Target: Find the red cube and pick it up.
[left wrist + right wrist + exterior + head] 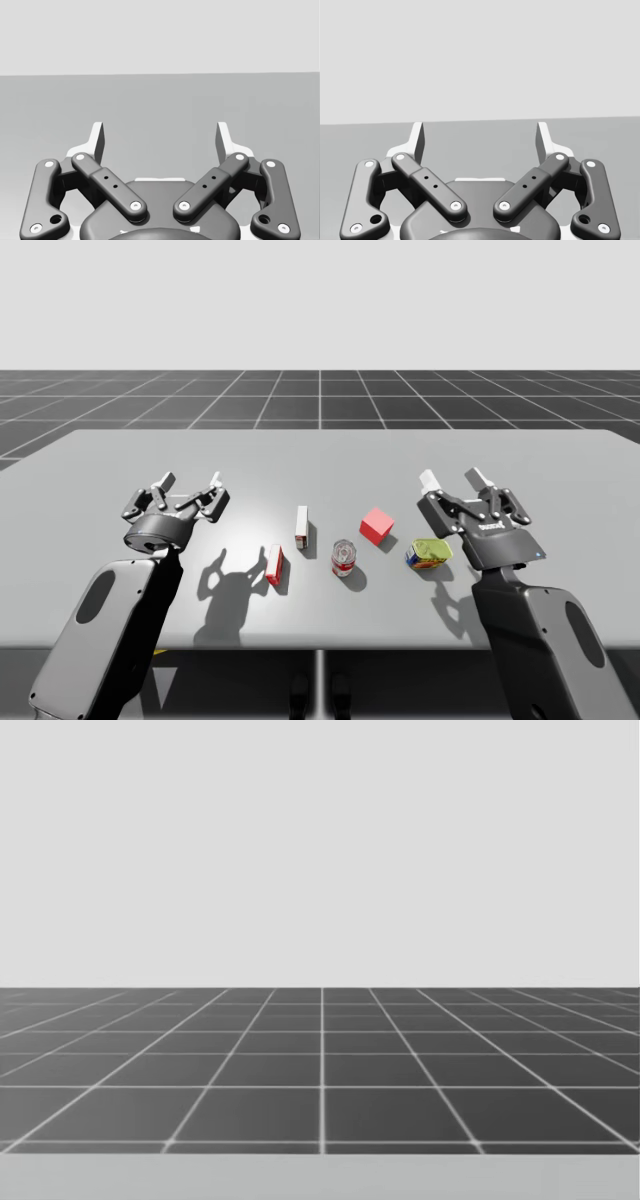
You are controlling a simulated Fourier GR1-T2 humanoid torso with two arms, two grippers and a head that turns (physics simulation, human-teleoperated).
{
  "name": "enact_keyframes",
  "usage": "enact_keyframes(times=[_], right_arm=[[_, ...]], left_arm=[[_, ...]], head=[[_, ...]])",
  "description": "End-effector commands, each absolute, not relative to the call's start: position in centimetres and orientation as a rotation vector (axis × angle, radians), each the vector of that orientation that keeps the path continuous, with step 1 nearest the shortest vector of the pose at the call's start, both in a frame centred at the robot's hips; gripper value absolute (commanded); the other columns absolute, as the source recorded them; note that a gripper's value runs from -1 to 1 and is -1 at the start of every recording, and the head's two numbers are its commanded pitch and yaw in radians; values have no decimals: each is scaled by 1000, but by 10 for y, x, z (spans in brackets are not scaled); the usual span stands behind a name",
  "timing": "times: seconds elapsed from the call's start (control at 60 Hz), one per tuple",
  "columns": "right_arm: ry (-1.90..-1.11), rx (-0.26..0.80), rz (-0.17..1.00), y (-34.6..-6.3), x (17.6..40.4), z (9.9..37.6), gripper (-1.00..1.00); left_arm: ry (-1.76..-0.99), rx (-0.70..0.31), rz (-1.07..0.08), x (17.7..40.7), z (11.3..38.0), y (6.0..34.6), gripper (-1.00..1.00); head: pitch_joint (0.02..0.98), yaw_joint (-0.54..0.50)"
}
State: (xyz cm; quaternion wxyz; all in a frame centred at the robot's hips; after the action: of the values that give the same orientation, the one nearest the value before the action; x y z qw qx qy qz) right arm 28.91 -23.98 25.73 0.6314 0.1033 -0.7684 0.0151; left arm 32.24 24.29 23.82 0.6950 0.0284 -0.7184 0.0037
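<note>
The red cube (pixel 377 525) rests on the grey table (pixel 320 460), slightly right of the middle. My right gripper (pixel 455 479) hovers open to the cube's right, a short way off and above the table. On the left side my left gripper (pixel 190 482) is open too, far from the cube. In the left wrist view the left gripper (pixel 160 137) has only bare table between its fingers. In the right wrist view the right gripper (pixel 480 137) likewise has nothing between its spread fingers.
A yellow-green can (pixel 429 554) lies on its side just left of my right gripper. A red-and-white can (pixel 344 557) stands near the front, in front of the cube. Two red-and-white boxes (pixel 302 526) (pixel 274 565) stand left of the cube.
</note>
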Motion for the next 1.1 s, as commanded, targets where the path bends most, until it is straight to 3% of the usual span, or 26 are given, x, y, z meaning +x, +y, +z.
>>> enact_keyframes(times=[0.017,0.267,0.733,1.1], right_arm=[[-1755,210,-14,-239,289,257,-1000],[-1739,251,5,-242,290,257,-1000],[-1726,262,4,-244,292,256,-1000],[-1723,257,9,-245,293,255,-1000]], left_arm=[[-1601,65,8,322,238,243,-1000],[-1600,67,9,322,238,243,-1000],[-1597,77,2,323,237,243,-1000],[-1598,74,-7,324,236,243,-1000]], head=[[83,6],[142,1],[537,-25],[756,-194]])
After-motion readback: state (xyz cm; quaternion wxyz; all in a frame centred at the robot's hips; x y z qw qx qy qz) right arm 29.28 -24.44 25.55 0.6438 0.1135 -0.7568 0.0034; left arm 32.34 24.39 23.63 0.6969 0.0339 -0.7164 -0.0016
